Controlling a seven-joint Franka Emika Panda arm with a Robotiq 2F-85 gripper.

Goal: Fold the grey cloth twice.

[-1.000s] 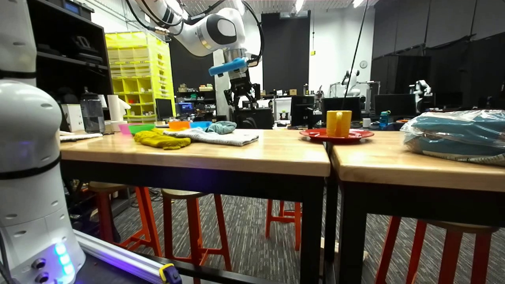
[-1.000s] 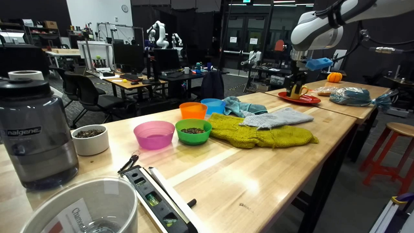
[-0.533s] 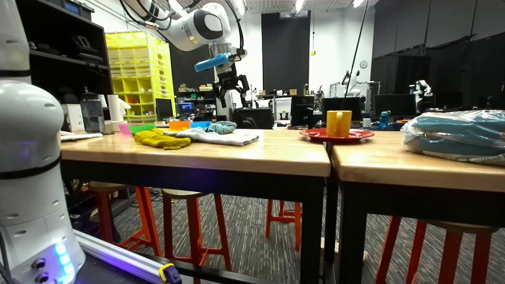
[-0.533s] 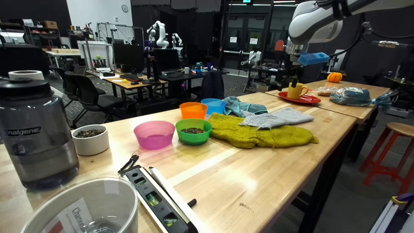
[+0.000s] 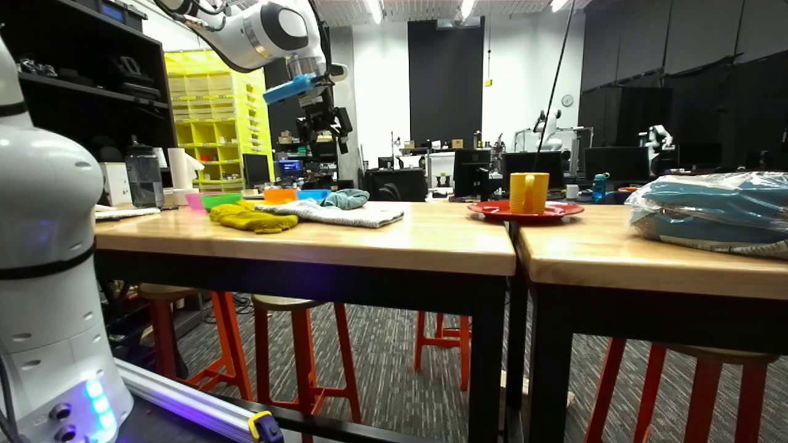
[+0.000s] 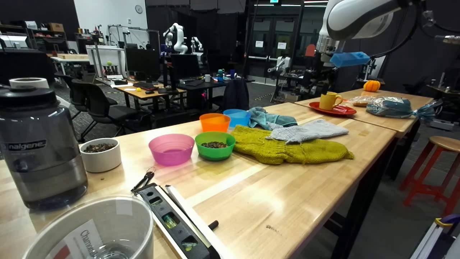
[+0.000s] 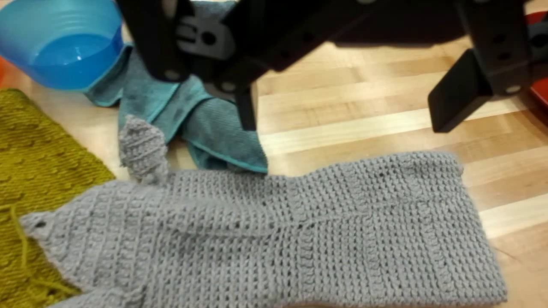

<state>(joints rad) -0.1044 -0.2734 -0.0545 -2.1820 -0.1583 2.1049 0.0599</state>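
Note:
The grey knitted cloth point(image 7: 325, 244) lies on the table, long and partly layered, with a ragged pointed end over the yellow-green knit. It also shows in both exterior views point(image 5: 345, 213) point(image 6: 309, 131). My gripper point(image 7: 346, 124) is open and empty, its two fingers wide apart with bare wood between them. In an exterior view the gripper point(image 5: 325, 146) hangs high above the table, over the cloths' area. In an exterior view the gripper point(image 6: 321, 84) is dark against a dark background and hard to make out. The cloth's underside is hidden.
A yellow-green knit point(image 6: 291, 147) and a teal cloth point(image 6: 271, 118) touch the grey cloth. Blue point(image 6: 237, 118), orange point(image 6: 215, 123), green point(image 6: 215, 153) and pink point(image 6: 171, 150) bowls stand nearby. A yellow mug point(image 5: 528, 192) stands on a red plate point(image 5: 486, 210) by the table gap.
My open gripper has moved left and up in an exterior view, away from the mug's side toward the cloths. The cloths and bowls have not moved.

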